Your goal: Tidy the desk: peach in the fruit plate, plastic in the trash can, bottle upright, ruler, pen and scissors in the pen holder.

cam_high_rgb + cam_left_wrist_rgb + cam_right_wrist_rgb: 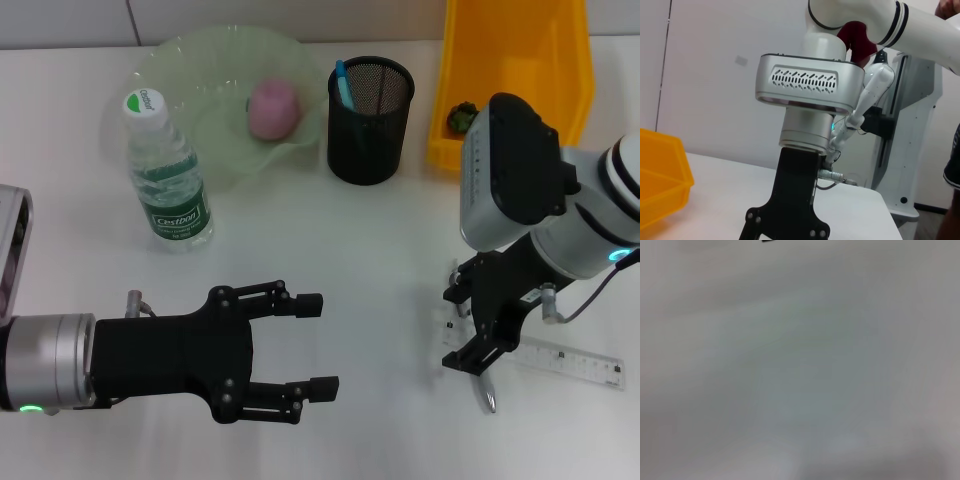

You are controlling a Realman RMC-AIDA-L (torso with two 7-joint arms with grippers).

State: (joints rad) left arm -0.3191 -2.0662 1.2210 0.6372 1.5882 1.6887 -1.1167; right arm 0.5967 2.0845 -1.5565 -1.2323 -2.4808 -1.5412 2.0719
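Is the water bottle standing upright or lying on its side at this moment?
Upright. In the head view the clear plastic water bottle stands on its base on the white desk, white cap on top, beside the pale green fruit plate.

white desk (330,240) w/ wall (715,75) behind.

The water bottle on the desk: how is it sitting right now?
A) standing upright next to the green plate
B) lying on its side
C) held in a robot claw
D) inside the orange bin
A: the head view shows the water bottle standing on its base, cap up, just beside the green fruit plate, with neither gripper touching it.
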